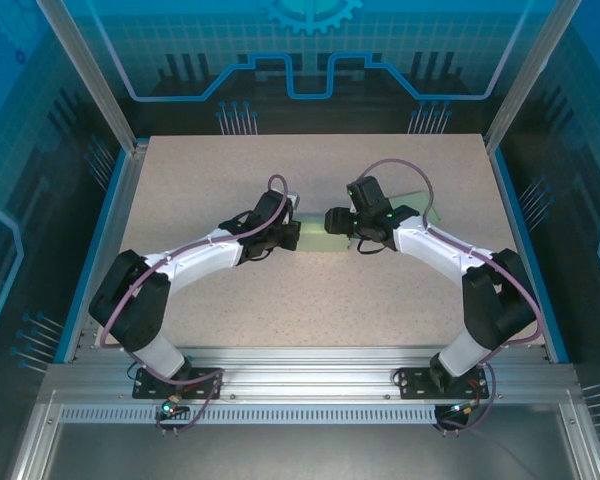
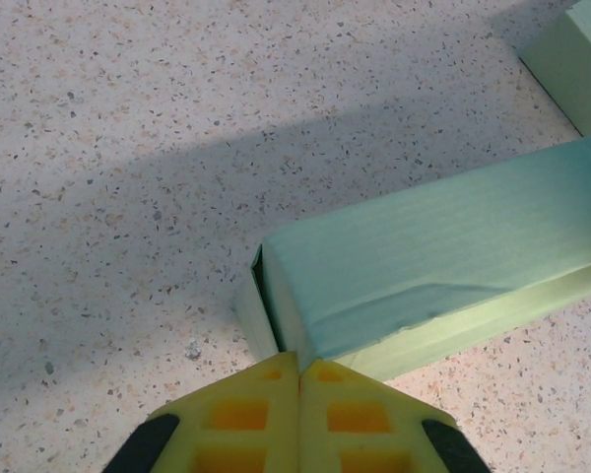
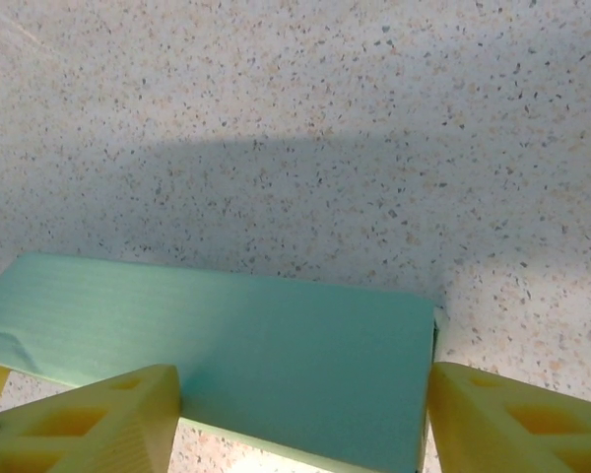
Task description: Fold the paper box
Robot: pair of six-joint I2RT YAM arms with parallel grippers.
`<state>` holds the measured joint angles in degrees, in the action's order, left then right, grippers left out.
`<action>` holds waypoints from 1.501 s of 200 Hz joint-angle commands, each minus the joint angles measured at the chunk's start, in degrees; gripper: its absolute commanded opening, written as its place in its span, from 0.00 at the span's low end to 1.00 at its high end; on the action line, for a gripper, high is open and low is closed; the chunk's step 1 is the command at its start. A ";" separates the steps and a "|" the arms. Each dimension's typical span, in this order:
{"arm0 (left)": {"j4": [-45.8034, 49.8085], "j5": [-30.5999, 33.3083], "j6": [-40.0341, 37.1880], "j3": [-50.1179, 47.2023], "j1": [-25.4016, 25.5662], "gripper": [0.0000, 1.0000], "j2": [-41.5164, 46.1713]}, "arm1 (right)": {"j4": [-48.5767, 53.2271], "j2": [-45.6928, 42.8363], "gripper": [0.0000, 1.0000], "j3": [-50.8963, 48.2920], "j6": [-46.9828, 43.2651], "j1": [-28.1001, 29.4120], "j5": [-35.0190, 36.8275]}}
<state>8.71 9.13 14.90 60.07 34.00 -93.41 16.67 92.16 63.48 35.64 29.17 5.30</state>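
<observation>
The pale green paper box (image 1: 317,238) lies flat mid-table between my two grippers. In the left wrist view the box (image 2: 443,246) runs off to the right as a long closed bar, with a narrow dark slit at its near end. My left gripper (image 2: 298,367) is shut, its yellow fingertips pressed together right against that end corner. In the right wrist view the box (image 3: 227,345) lies under my right gripper (image 3: 303,419). That gripper is open, one finger (image 3: 108,419) over the box's top and the other finger (image 3: 517,419) just past its end. In the top view the left gripper (image 1: 289,233) and right gripper (image 1: 338,222) flank the box.
A second pale green piece (image 1: 426,208) lies behind the right arm; its corner (image 2: 581,59) shows at the far right of the left wrist view. The speckled table (image 1: 310,300) is bordered by blue rails and a metal frame.
</observation>
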 commanded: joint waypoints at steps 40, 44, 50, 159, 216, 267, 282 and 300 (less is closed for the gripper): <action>7.94 -1.44 -0.12 -3.88 0.84 0.47 -0.89 | -1.12 4.32 0.50 -5.19 2.06 -1.20 -1.08; 7.99 -1.49 -0.24 -4.04 0.86 0.49 -0.54 | -1.42 4.49 0.49 -5.46 2.15 -1.22 -1.17; 7.99 -1.76 -0.30 -4.27 0.91 0.52 0.02 | -1.77 4.64 0.49 -5.72 2.32 -1.31 -1.17; 1.41 -17.78 8.56 -8.78 0.82 0.99 10.78 | -7.68 6.15 0.43 -10.51 3.98 -1.43 -0.51; -2.50 -11.32 13.95 -8.93 0.64 0.99 14.83 | -8.76 6.19 0.43 -10.84 3.83 -1.00 -0.48; -9.47 -11.13 24.71 -9.33 -3.21 0.99 10.60 | -7.97 5.54 0.43 -10.60 3.30 -0.81 -0.20; -11.15 -13.07 26.93 -10.26 -4.44 0.99 8.93 | -7.88 5.40 0.43 -10.62 3.08 -0.72 -0.27; -13.42 -14.88 28.64 -11.36 -4.80 0.99 6.84 | -7.88 5.22 0.43 -10.57 2.81 -0.55 -0.17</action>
<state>-0.60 -2.92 38.30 50.87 29.82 -83.81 -2.85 94.50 56.25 39.00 27.35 5.78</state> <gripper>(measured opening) 0.988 0.434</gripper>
